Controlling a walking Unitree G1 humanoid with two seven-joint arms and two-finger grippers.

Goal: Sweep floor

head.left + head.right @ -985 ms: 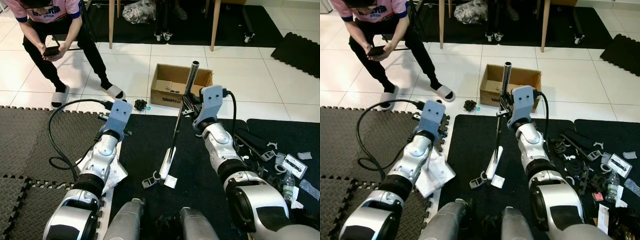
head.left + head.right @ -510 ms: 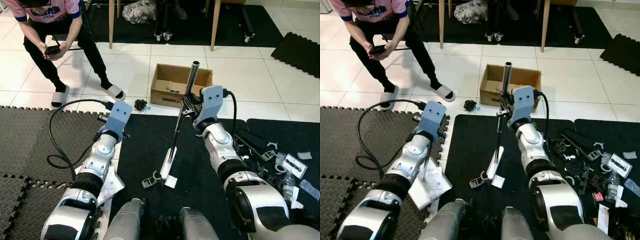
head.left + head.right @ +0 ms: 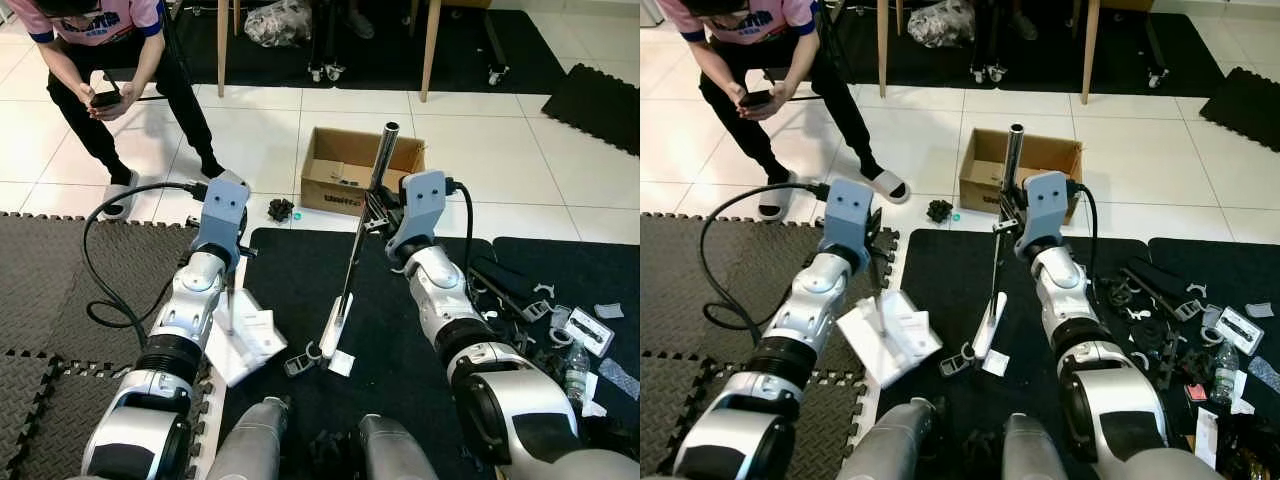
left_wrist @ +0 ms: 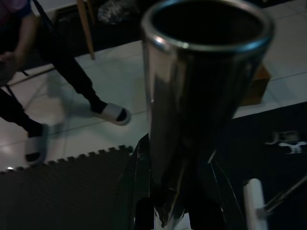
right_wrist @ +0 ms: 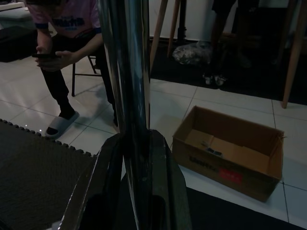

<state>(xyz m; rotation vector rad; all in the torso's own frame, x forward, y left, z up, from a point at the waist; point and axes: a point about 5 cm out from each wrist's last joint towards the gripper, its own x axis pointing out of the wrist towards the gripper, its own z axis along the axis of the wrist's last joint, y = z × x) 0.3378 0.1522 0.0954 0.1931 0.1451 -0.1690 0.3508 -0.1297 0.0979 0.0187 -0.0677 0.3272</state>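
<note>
Right gripper (image 3: 1006,222): jaws pinching the broom handle (image 3: 1006,190) near its top end.
Broom head (image 3: 335,328): white, resting on the black mat (image 3: 300,290), toward its near edge (handle tilted, leaning away from the robot).
Left gripper (image 4: 165,211): jaws clamped on a second metal tube (image 4: 196,96).
Dustpan (image 3: 890,335): white, on the floor at the black mat's left edge.
Cardboard box (image 3: 355,170): open, on the tiles beyond the mat.
Person (image 3: 110,80): seated, far left.
</note>
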